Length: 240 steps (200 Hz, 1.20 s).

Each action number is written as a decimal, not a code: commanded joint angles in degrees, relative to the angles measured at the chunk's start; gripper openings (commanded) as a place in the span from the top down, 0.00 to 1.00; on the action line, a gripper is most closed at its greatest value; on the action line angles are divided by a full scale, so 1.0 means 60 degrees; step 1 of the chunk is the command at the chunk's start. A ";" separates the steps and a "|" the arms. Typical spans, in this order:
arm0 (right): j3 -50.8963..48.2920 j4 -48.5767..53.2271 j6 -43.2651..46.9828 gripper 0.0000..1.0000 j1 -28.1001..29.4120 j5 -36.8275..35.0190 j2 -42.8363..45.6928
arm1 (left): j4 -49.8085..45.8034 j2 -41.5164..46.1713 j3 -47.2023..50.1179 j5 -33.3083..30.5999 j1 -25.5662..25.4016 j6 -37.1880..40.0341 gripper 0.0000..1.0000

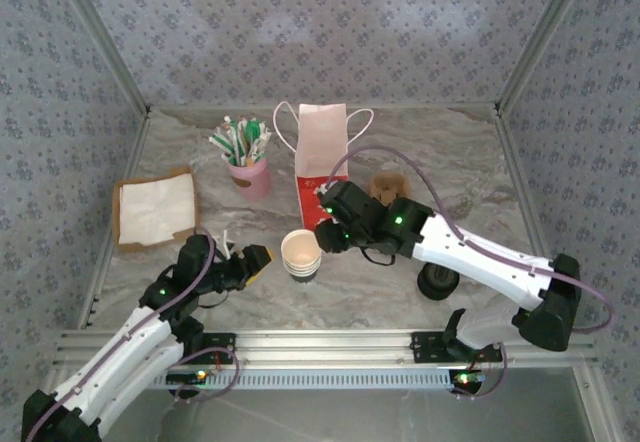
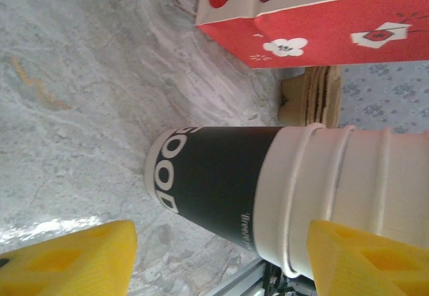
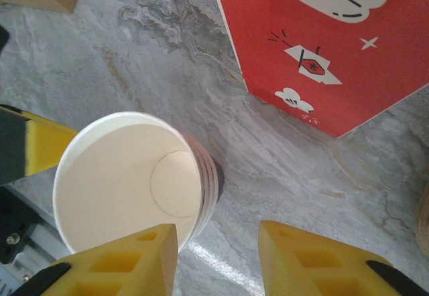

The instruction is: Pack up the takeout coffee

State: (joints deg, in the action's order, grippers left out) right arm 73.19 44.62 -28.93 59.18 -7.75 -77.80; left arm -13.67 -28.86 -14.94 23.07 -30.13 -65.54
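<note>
Left hand flanks the cup stack, jaws wide; right hand, narrower, hangs above and beside its rim. Thin paper crushes: grip lightly, probably mid-wall.

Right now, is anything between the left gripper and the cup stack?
Nothing visible does. The left gripper faces the cup stack side-on, and just bare marble table lies between them.

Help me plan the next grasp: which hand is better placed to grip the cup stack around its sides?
Probably left: the open left hand faces the cup stack side-on; the right hand hangs above, beside the rim.
</note>
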 commanded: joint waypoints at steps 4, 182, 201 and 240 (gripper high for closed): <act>0.0514 0.0554 0.0145 0.63 0.0123 -0.0284 -0.0379 | 0.0358 0.0689 -0.0005 -0.0403 -0.0114 -0.0450 0.33; 0.1410 0.0898 0.0239 0.71 0.0377 -0.0020 -0.2091 | 0.0667 0.0342 -0.0132 0.0447 -0.0364 -0.0187 0.39; 0.1432 0.0907 0.0233 0.73 0.0399 -0.0012 -0.2137 | 0.0696 0.0324 -0.0154 0.0447 -0.0388 -0.0167 0.39; 0.1426 0.0908 0.0195 0.82 0.0404 0.0001 -0.2165 | 0.0829 0.0255 -0.0121 0.0425 -0.0506 -0.0215 0.39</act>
State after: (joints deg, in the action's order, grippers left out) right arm 79.99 48.51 -27.70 61.23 -7.94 -90.17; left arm -10.94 -27.16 -14.83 24.84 -32.29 -67.35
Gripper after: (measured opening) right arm 0.206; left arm 0.609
